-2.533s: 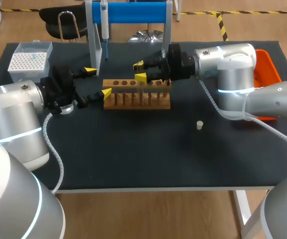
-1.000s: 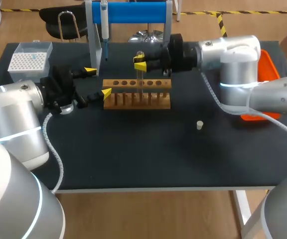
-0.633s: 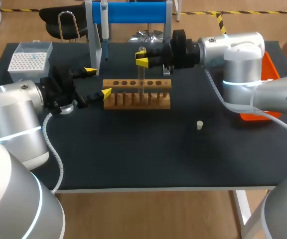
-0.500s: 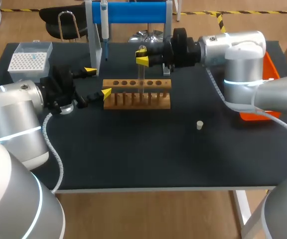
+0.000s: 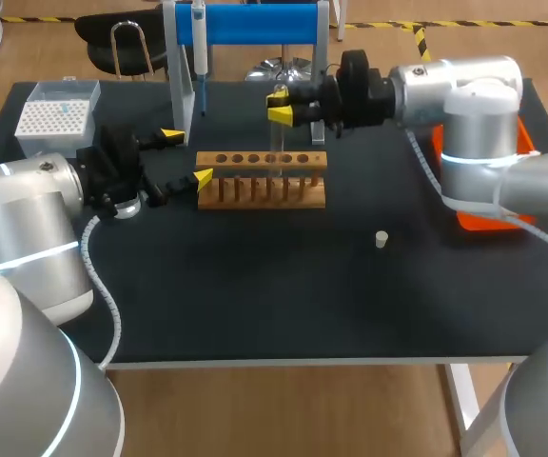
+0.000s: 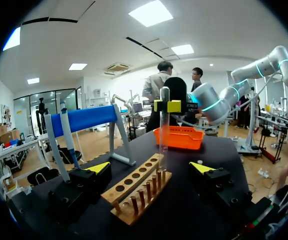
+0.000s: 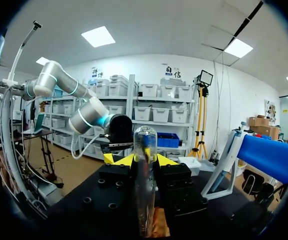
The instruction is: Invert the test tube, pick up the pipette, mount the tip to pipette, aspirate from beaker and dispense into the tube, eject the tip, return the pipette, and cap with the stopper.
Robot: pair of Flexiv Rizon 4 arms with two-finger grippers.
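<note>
Both fingers of the right gripper [image 5: 279,107] pinch the test tube [image 5: 276,143], lifted higher now, almost out of the rack [image 5: 260,186]; inverting comes next. Left gripper [image 5: 187,156] stands wide open, empty.

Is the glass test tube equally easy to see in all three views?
Head view: the test tube below the right gripper is faint against the dark table. Left wrist view: it stands out clearly against the lit background. Right wrist view: it is close, with highlights on the glass.
</note>
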